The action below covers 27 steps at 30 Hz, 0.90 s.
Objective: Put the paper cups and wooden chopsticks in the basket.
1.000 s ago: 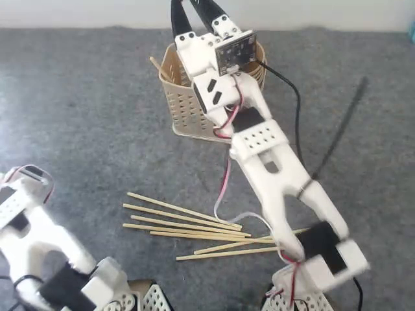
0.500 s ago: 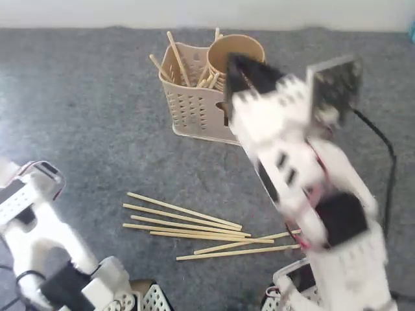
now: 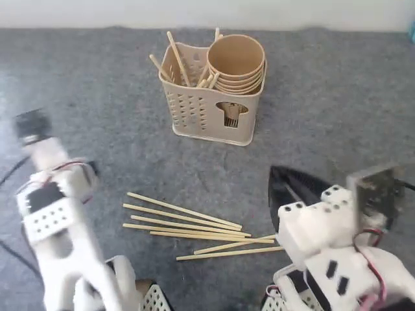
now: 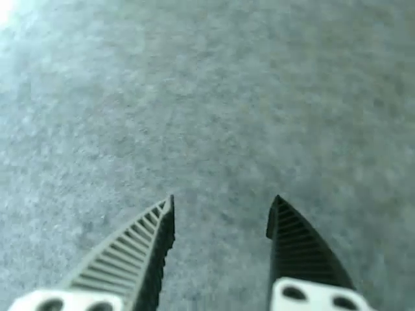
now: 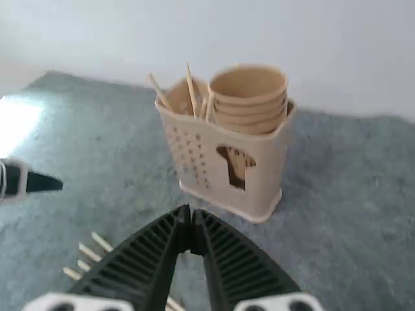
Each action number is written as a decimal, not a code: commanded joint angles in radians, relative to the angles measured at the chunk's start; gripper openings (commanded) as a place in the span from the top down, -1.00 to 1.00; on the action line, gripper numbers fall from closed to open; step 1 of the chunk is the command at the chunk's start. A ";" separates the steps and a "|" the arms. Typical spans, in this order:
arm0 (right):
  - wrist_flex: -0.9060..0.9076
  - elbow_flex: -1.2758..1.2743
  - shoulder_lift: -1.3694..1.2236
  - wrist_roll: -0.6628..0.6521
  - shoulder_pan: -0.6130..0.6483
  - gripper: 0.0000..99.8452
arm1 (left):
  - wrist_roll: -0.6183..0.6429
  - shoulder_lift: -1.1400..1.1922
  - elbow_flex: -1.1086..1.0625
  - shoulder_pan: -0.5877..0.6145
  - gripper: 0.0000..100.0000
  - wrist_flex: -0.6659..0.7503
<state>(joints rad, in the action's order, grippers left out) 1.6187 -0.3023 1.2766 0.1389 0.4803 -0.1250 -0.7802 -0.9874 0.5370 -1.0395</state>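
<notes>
While chopsticks [image 3: 194, 221] lie loose, basket [image 3: 194, 111] well apart

Soft, even light is falling across the grey carpet [image 3: 337, 116], throwing only faint shadows beside the basket [image 3: 194, 111] and the loose chopsticks [image 3: 185, 219]. A bright patch is glaring off the carpet in both wrist views.

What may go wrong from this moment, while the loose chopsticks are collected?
1. The loose chopsticks lie close and crossing, so the open left gripper may lift several or scatter them.
2. The standing chopsticks lean above the rim of the basket beside the cups; an arm dropping more may knock them or tip the basket.
</notes>
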 commanded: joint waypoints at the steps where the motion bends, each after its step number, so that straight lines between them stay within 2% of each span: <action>1: 0.084 -0.087 0.010 0.003 -0.008 0.98 | -0.227 -0.109 0.059 -0.180 0.55 -0.209; 4: 0.099 -0.186 0.010 -0.005 -0.094 0.98 | -0.402 -0.087 0.133 -0.272 0.55 -0.373; 6: 0.088 -0.230 0.010 -0.080 -0.185 0.98 | -0.502 -0.052 0.162 -0.313 0.55 -0.443; 9: 0.051 -0.273 0.001 -0.221 -0.354 0.98 | -0.565 0.017 0.165 -0.387 0.55 -0.457; 12: -0.051 -0.385 -0.001 -0.285 -0.501 0.98 | -0.580 0.074 0.143 -0.486 0.55 -0.446; 17: -0.303 -0.649 -0.001 -0.368 -0.690 0.98 | -0.582 0.097 0.062 -0.646 0.55 -0.351; 20: -0.400 -0.760 0.001 -0.417 -0.771 0.98 | -0.583 0.094 -0.016 -0.700 0.55 -0.230; 24: -0.435 -0.824 0.008 -0.431 -0.819 0.98 | -0.595 0.103 -0.117 -0.726 0.55 -0.032; 27: -0.433 -0.838 0.008 -0.427 -0.817 0.98 | -0.608 0.103 -0.185 -0.726 0.55 0.060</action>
<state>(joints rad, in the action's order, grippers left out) 1.2106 -1.1416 1.2658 -0.2723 -0.3207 -0.7173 -0.6805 -1.1423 -0.1780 -1.0733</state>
